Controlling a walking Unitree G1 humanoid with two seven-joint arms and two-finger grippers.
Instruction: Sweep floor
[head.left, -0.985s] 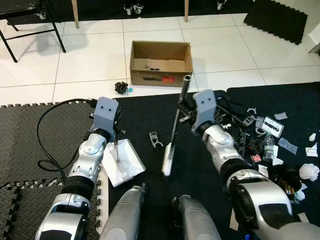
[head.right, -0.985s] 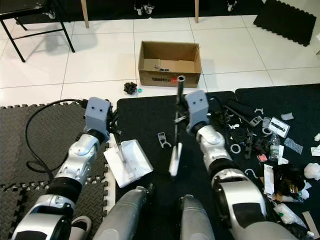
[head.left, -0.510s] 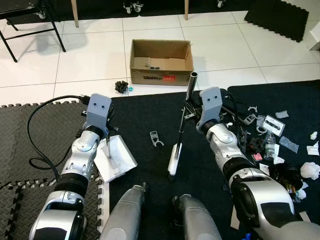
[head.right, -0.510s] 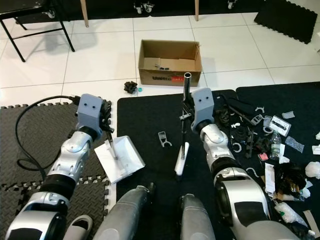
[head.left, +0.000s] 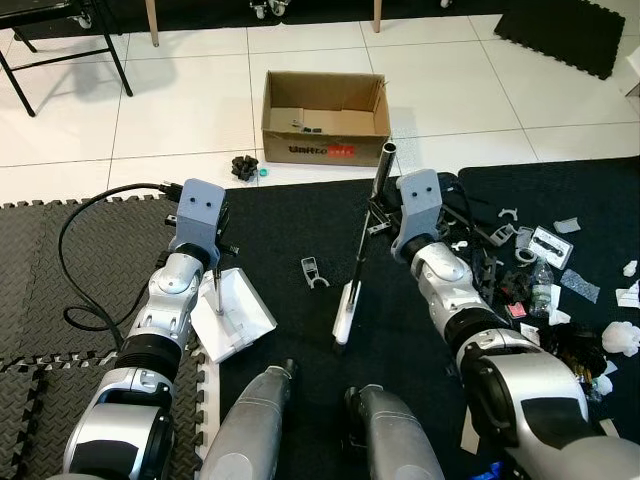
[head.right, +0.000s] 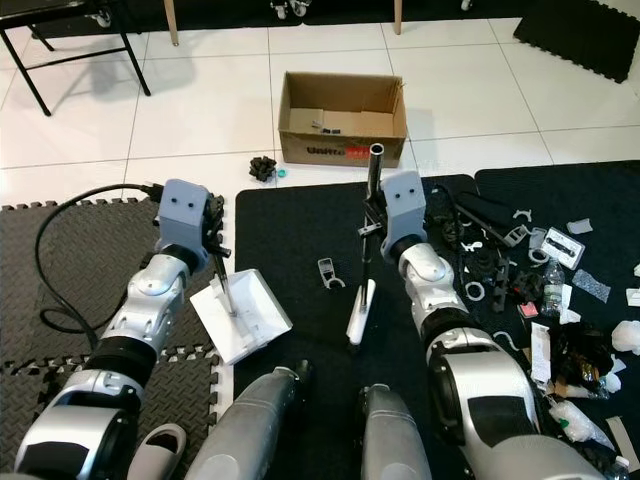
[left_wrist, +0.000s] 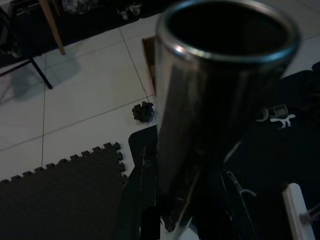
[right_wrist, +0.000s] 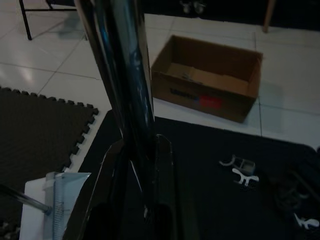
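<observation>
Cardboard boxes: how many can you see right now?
1. The open cardboard box stands on the white tile floor, just beyond the far edge of the black mat, ahead of the broom in the right tool. Others may lie out of frame.

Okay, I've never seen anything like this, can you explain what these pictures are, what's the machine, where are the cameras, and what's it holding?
This is a humanoid robot with two silver arms, seen from its own cameras. The two wide pictures come from its head, looking down at the floor; the silver shapes at the bottom are its legs. The two dark pictures come from cameras on its wrists, looking along the metal handles it grips.

The left gripper has its jaws shut on the handle of a white dustpan resting on the mats. The right gripper is shut on a broom whose white head touches the black mat.

Ahead on the white tiles sits an open cardboard box. Scattered litter lies to the robot's right, and a black cable curls on its left.
</observation>
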